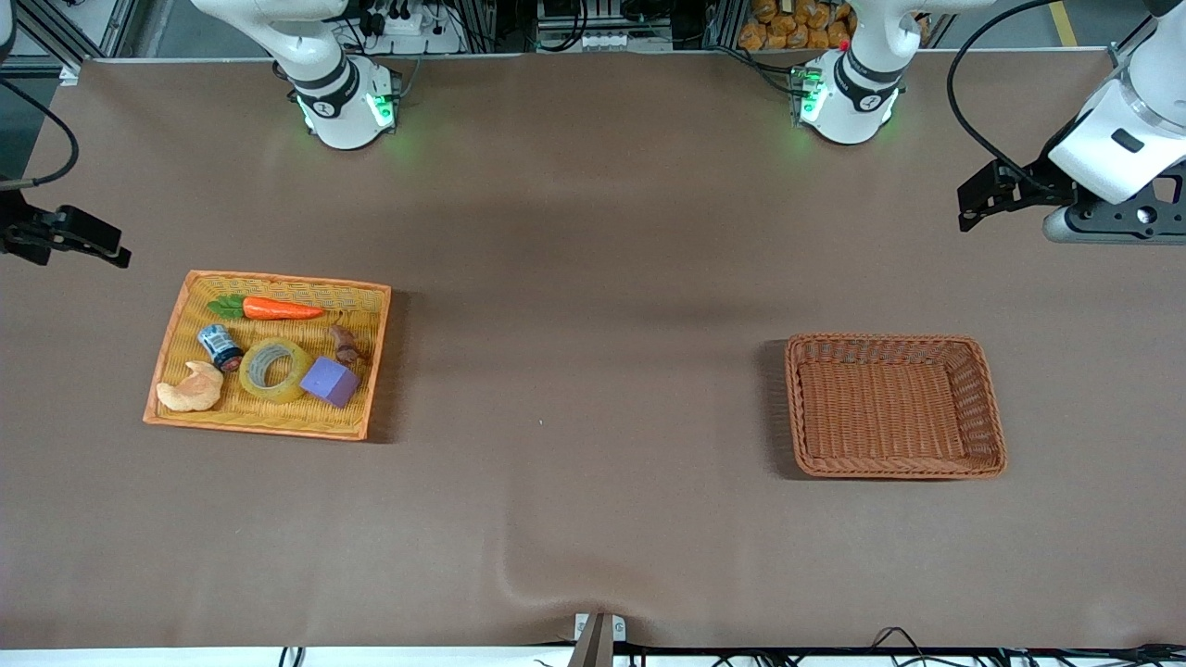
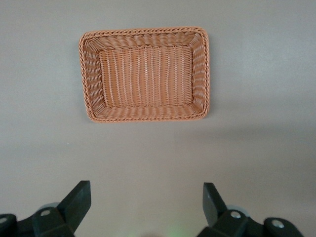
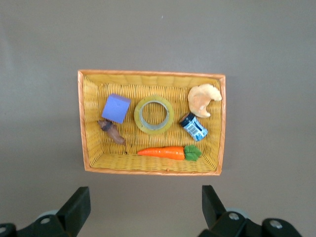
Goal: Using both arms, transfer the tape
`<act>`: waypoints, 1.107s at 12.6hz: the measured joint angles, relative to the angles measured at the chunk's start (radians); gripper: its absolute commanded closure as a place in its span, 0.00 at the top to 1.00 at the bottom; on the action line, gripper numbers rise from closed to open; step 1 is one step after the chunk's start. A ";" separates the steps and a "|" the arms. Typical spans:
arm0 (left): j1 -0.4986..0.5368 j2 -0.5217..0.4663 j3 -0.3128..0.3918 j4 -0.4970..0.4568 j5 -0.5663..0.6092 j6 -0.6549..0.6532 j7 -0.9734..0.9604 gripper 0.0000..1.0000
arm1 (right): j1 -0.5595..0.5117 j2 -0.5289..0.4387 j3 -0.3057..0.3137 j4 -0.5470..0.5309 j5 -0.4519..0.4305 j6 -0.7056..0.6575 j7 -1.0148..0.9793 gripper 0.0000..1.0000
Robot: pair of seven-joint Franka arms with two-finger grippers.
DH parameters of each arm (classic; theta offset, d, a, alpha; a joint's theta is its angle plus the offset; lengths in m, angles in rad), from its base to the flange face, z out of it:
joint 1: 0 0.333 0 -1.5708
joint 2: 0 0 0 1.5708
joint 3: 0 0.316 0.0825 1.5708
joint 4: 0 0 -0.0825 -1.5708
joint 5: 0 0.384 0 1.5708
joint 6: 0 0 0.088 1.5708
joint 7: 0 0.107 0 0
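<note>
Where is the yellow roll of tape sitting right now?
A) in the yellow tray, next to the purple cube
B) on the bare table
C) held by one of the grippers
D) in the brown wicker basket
A: the tape lies flat in the yellow tray right beside the purple cube.
</note>
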 measured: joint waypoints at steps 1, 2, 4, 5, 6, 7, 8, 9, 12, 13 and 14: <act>0.000 0.000 0.000 0.000 0.000 0.000 0.000 1.00 | 0.000 0.000 0.000 0.015 0.000 -0.001 0.000 1.00; 0.000 0.000 0.000 0.000 0.000 0.001 0.000 1.00 | 0.000 -0.001 0.001 0.027 0.000 -0.003 0.000 1.00; 0.000 0.000 0.000 0.000 0.000 0.002 0.000 1.00 | 0.000 -0.001 0.001 0.034 0.000 -0.027 0.000 1.00; 0.000 0.000 0.000 0.000 0.000 0.002 0.000 1.00 | 0.000 0.000 0.001 0.034 0.000 -0.033 0.000 1.00; 0.000 0.000 0.000 0.000 0.000 0.003 0.000 1.00 | 0.000 0.002 0.001 0.034 0.000 -0.034 0.000 1.00; 0.000 0.000 0.000 0.000 0.000 0.003 0.000 1.00 | 0.000 0.004 0.001 0.032 0.000 -0.035 0.000 1.00; 0.000 0.000 0.000 0.000 0.000 0.003 0.000 1.00 | 0.000 0.008 0.001 0.021 0.000 -0.033 0.000 1.00; 0.000 0.000 -0.001 0.000 0.000 0.004 0.000 1.00 | 0.001 0.010 0.001 -0.007 0.000 -0.015 0.000 1.00; -0.003 0.001 -0.005 0.021 0.000 0.017 0.000 1.00 | 0.020 0.024 0.008 -0.137 0.000 0.121 -0.003 1.00; -0.003 0.001 -0.006 0.029 0.000 0.017 0.000 1.00 | 0.039 0.032 0.010 -0.183 0.001 0.155 -0.004 1.00; -0.003 0.002 -0.007 0.032 0.000 0.017 0.000 1.00 | 0.066 0.040 0.010 -0.229 0.001 0.190 -0.004 1.00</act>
